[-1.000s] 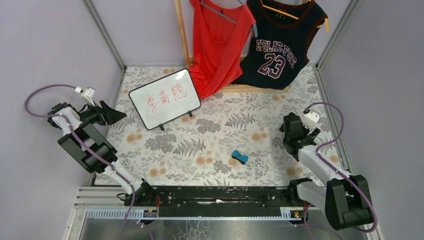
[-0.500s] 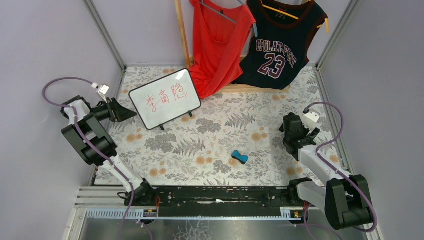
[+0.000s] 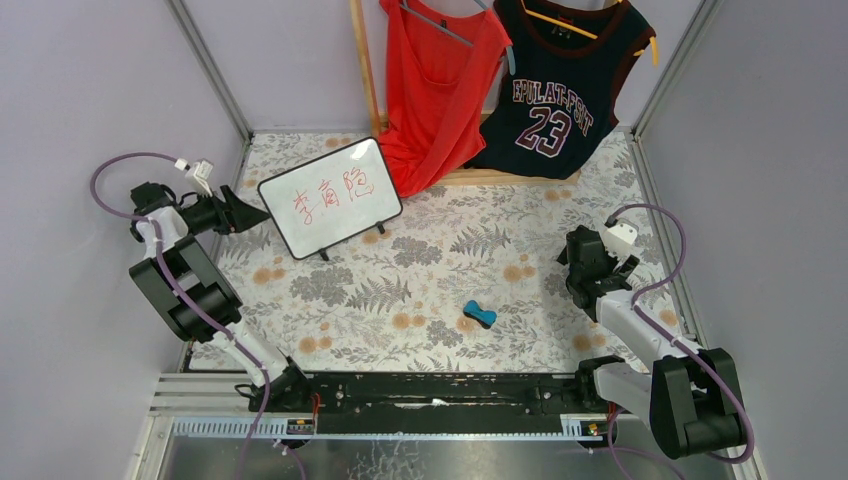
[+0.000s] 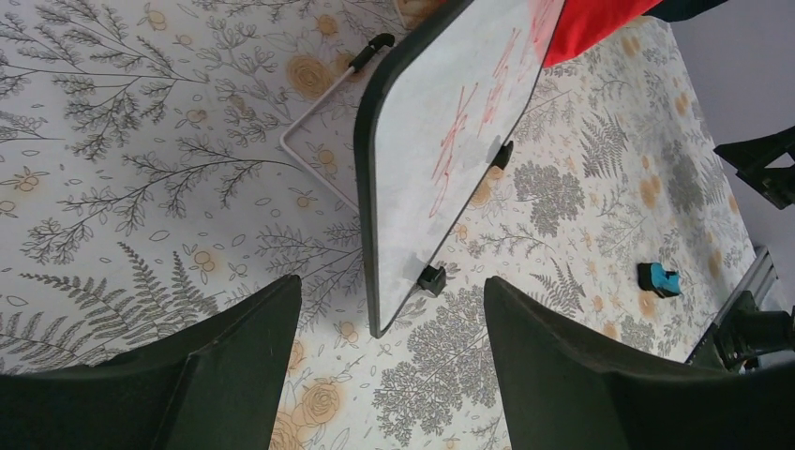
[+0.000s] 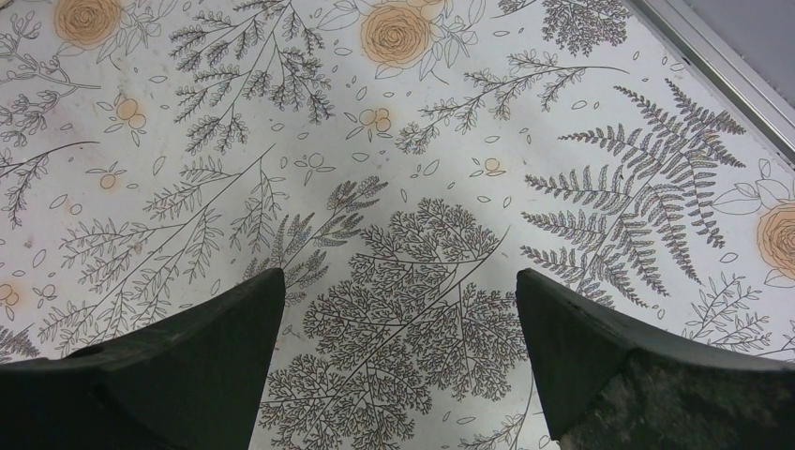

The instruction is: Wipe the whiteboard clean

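The whiteboard [image 3: 330,197] stands propped on the floral table at the back left, with red handwritten characters on it. In the left wrist view the whiteboard [image 4: 441,141] shows at a slant, its near corner just ahead of the jaws. My left gripper [image 3: 256,217] is open and empty, its tips close to the board's left edge, pointing right. The blue bone-shaped eraser [image 3: 479,315] lies on the table at centre right; it also shows in the left wrist view [image 4: 659,279]. My right gripper [image 3: 572,272] is open and empty, hovering over bare tablecloth [image 5: 394,281], right of the eraser.
A red top [image 3: 435,80] and a dark "23" jersey [image 3: 555,90] hang at the back, their hems reaching a wooden ledge behind the board. Grey walls and metal frame posts [image 3: 210,70] close in both sides. A wire stand leg [image 4: 309,150] props the board.
My left arm has moved toward the whiteboard's left edge, gripper tips now right beside it. The right arm, board and eraser have not moved.
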`<state>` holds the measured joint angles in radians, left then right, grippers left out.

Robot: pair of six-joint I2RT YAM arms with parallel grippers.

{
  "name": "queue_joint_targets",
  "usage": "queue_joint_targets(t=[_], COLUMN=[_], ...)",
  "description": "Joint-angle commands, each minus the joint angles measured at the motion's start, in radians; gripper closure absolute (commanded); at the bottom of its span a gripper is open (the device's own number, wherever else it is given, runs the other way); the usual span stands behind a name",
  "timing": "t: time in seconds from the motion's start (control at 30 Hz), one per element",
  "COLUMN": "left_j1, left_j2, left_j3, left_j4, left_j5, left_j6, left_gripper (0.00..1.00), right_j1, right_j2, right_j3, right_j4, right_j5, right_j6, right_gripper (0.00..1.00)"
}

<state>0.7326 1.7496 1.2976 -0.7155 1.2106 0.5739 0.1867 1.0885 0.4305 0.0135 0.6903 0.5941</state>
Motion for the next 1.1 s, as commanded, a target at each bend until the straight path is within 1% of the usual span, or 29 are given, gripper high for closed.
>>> queue_joint_targets(t=[0.0,0.17,0.47,0.57,0.87,1.07], left_j1=[-0.003,-0.019,-0.101,-0.112,-0.116,-0.127], left_j2=[-0.008,0.011,0.021,0.02,0.044,0.062], left_j3=[-0.022,-0.017,-0.012,-0.017,0.005,0.016], left_j4=[0.153,0.233,0.337,0.382,0.395,0.41], left_j5=[-0.016,-0.022,-0.052,-0.057,-0.052,-0.06], left_j6=[-0.118,-0.191,-0.284,-0.324,-0.339,-0.349], left_gripper=[0.3,0.31,0.33,0.33,0.35,0.38], right_j1=[-0.005,-0.004,-0.005,-0.005,-0.004,-0.005], right_j2=[0.002,0.002,0.007,0.004,0.005,0.005], right_j3=[0.037,0.037,0.039,0.038,0.038,0.037], right_j4=[0.037,0.038,0.04,0.042,0.043,0.043], right_j5=[0.011,0.009,0.006,0.006,0.005,0.002], right_j6=[-0.009,-0.01,-0.012,-0.013,-0.015,-0.015], right_gripper=[0.01,0.01,0.01,0.01,0.01,0.01])
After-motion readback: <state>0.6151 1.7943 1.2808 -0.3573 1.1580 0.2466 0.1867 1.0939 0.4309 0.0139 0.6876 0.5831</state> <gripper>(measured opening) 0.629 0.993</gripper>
